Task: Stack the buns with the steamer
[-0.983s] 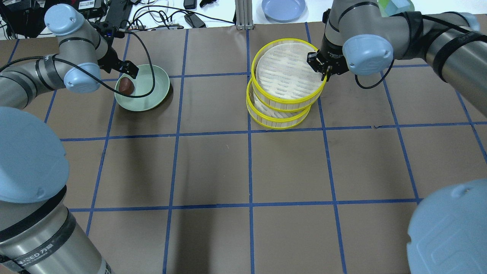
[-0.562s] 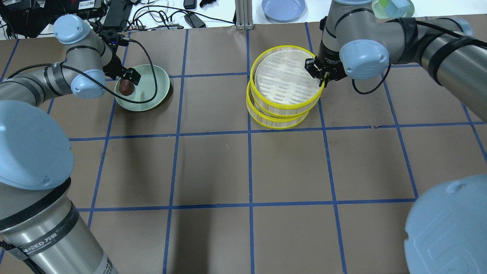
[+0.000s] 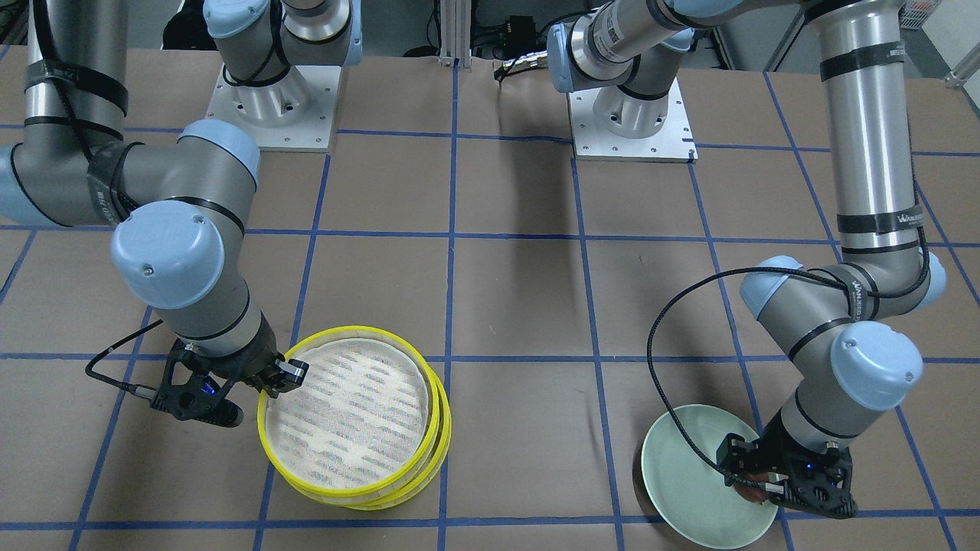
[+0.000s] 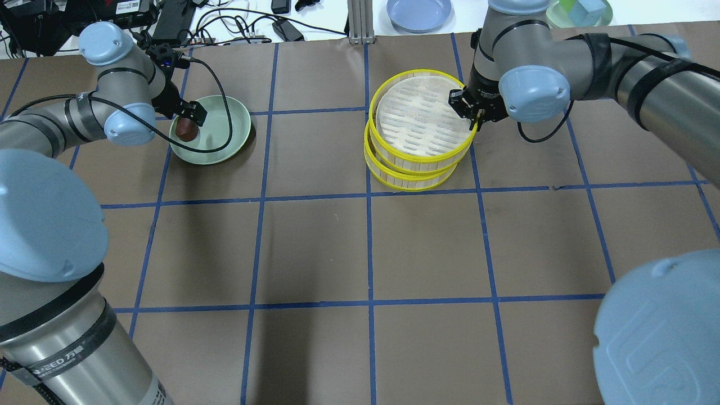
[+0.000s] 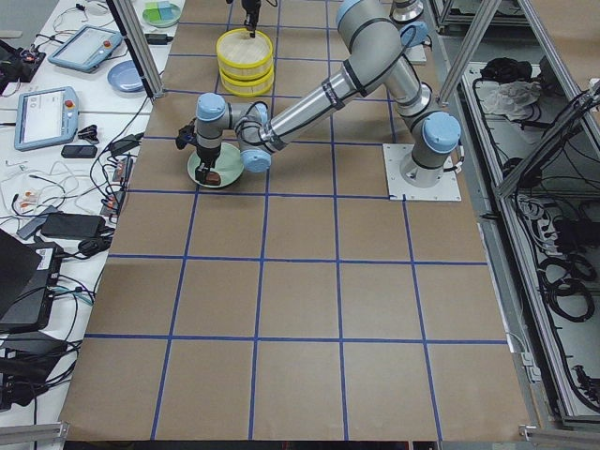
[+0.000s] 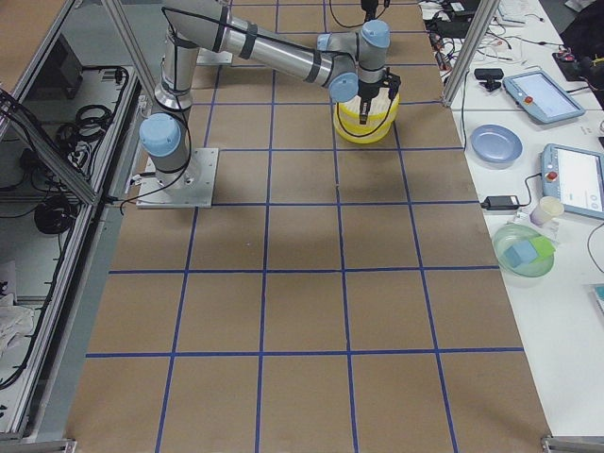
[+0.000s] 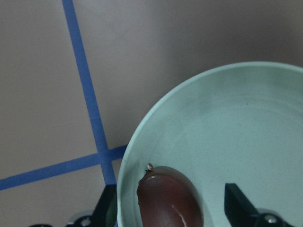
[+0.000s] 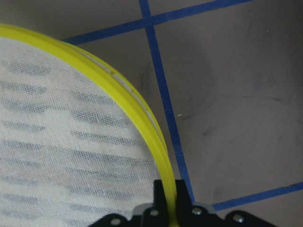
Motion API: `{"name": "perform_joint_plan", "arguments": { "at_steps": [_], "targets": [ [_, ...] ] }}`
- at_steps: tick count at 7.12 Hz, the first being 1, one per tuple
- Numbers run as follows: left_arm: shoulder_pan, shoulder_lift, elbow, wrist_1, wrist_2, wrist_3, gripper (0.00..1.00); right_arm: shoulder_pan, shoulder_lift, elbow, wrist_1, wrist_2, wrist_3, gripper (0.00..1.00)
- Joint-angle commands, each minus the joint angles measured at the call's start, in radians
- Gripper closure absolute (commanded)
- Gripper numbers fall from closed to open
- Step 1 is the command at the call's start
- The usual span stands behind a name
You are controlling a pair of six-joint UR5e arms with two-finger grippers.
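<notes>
A dark reddish-brown bun (image 4: 187,128), oval with a small pointed tip, lies close to the rim of a pale green plate (image 4: 241,121) on the robot's left side of the table. It is the only bun on show.

The left gripper (image 7: 169,208) stands low over the bun with its fingers (image 7: 239,203) spread to either side. The wrist view shows a gap between each finger and the bun, so nothing is gripped yet. The straddle looks set for a close-and-lift.

Well apart, on the robot's right, stands the 2-tier steamer. Its top tier (image 4: 419,115), yellow-rimmed and lined with white mesh over slats, is empty. It sits a little off-centre over the lower tier (image 4: 413,179) and hides that tier's inside, so what the lower tier holds cannot be told.

The right gripper (image 8: 168,201) is pinched on the top tier's yellow rim at the side nearest its own arm, with 1 finger inside the wall and 1 outside. The hold appears meant to seat or steady the tier, leaving its mesh floor clear to receive the bun. Whether the tier already bears fully on the one below cannot be told from these views.

By that reading, the stack is nearly made and the bun's transfer has not begun. Both arms work over a brown paper-covered table (image 4: 315,247) marked off in blue tape.
</notes>
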Motion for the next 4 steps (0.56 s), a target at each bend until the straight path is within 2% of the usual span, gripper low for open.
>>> {"name": "perform_joint_plan", "arguments": {
  "at_steps": [1,2,3,4],
  "targets": [
    [0.0,-0.01,-0.017,-0.007,-0.008,-0.063,0.3,0.002,0.002,0.0,-0.003,0.003,0.002,1.0],
    [-0.001,-0.004,-0.028,-0.009,-0.008,-0.089,0.37,0.011,0.002,0.0,-0.008,0.003,0.001,1.0],
    [-0.001,-0.005,-0.03,-0.01,-0.005,-0.089,0.65,0.012,0.002,0.0,-0.014,0.003,0.002,1.0],
    [-0.001,-0.004,-0.03,-0.007,-0.005,-0.088,1.0,0.012,0.003,0.0,-0.014,0.005,0.001,1.0]
  ]
}}
